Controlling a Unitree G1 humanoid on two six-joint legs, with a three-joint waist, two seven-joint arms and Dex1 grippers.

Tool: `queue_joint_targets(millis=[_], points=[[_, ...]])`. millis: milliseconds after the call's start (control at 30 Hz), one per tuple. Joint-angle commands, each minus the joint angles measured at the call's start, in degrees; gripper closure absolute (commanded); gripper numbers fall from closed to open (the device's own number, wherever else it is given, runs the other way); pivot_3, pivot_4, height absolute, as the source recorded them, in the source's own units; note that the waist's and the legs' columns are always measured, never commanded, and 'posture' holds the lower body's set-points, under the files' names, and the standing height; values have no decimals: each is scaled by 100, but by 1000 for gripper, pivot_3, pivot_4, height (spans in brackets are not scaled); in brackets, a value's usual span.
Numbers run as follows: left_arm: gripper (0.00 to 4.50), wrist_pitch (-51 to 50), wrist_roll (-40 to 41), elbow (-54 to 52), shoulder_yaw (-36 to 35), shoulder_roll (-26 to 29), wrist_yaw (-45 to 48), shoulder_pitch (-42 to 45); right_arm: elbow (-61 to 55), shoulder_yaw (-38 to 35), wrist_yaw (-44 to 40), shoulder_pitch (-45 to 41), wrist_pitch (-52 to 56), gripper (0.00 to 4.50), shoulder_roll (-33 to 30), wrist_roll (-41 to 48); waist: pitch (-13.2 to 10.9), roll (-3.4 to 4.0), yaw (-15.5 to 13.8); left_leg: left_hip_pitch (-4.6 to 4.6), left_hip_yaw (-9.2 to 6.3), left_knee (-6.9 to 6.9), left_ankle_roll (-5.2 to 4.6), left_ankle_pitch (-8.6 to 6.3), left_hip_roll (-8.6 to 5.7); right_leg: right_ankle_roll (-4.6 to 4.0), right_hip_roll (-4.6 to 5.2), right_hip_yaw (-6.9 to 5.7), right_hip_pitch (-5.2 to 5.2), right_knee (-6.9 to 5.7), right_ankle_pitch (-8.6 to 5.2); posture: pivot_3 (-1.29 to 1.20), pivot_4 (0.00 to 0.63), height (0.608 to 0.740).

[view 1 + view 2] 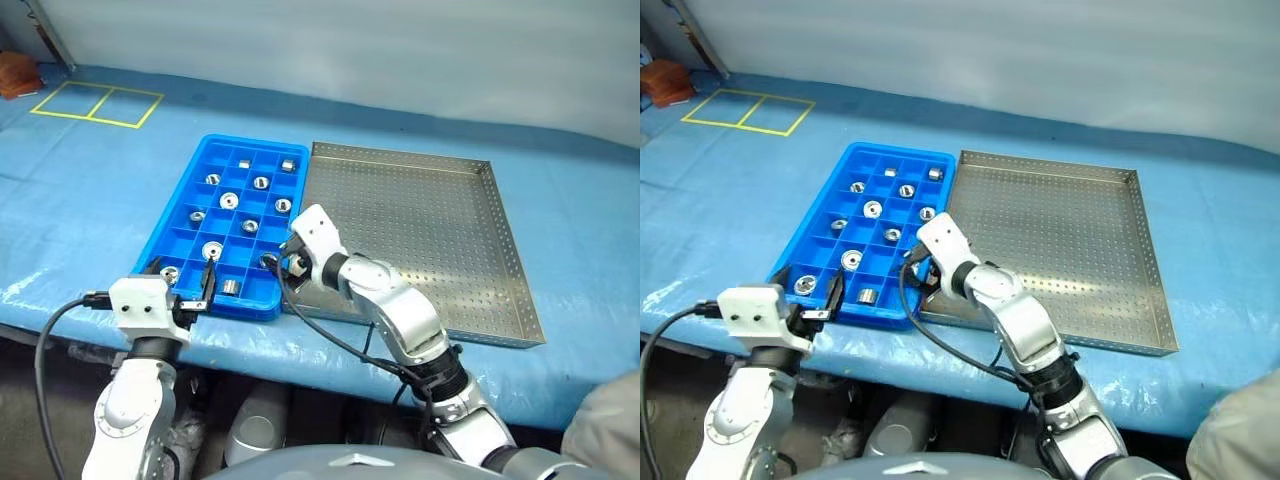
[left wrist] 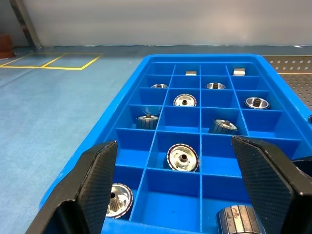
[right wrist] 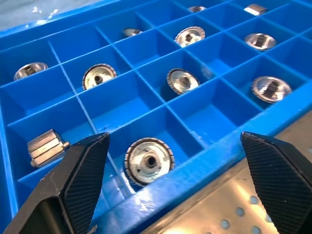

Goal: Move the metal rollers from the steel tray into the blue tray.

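Left eye view: the metal rollers [image 1: 229,200] sit in compartments of the blue tray [image 1: 196,162], beside the steel tray [image 1: 430,215].

Left wrist view: left gripper [image 2: 183,183] fingers apart.

Right wrist view: right gripper [image 3: 178,175] fingers apart above a roller [image 3: 149,161].

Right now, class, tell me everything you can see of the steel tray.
The steel tray is a large silver-grey metal rectangle with a perforated floor and a low raised rim. It lies flat on the blue table cover, close beside the blue tray. No rollers show on its floor. The right tool hovers at its near-left corner.
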State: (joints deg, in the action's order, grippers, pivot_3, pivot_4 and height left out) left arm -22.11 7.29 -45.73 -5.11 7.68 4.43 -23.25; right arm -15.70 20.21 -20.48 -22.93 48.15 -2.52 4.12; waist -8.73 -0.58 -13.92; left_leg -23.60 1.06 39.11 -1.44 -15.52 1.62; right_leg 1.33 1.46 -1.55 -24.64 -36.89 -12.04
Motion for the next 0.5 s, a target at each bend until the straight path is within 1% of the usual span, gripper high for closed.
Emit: queue_joint_targets(millis=[33, 233, 367, 433, 500], points=[[405, -100, 41, 31, 34, 223, 214, 311, -775, -416, -31, 150, 65, 20, -198, 216, 0, 1, 43, 0, 0, 0, 0, 0, 0, 0, 0, -1, 0, 1, 0, 279, 150, 740], [405, -263, 149, 590, 140, 631, 670, 1188, -1570, -761, -96, 812, 4, 20, -801, 348, 0, 0, 496, 0, 0, 1, 0, 1, -7, -1, 2, -3, 8, 3, 0, 137, 150, 740], [405, -252, 167, 903, 272, 753, 893, 1604, -1772, -901, 165, 1215, -83, 20, -906, 270, 0, 0, 911, 6, -3, 2, 0, 1, -5, 0, 2, 9, 9, -1, 2, 88, 150, 740], [405, -232, 164, 1067, 364, 803, 1002, 1789, -1814, -1071, 346, 1438, -63, 20, -811, 301, 0, 0, 1064, 13, 2, 1, -1, 1, -4, 1, 0, 19, 10, -5, 4, 55, 150, 740], [405, -200, 159, 1199, 477, 866, 1133, 1939, -1864, -1091, 409, 1612, -112, 20, -874, 266, 0, 0, 1185, 16, 3, 1, -1, 1, -3, 5, -2, 22, 10, -9, 6, 48, 150, 740]])
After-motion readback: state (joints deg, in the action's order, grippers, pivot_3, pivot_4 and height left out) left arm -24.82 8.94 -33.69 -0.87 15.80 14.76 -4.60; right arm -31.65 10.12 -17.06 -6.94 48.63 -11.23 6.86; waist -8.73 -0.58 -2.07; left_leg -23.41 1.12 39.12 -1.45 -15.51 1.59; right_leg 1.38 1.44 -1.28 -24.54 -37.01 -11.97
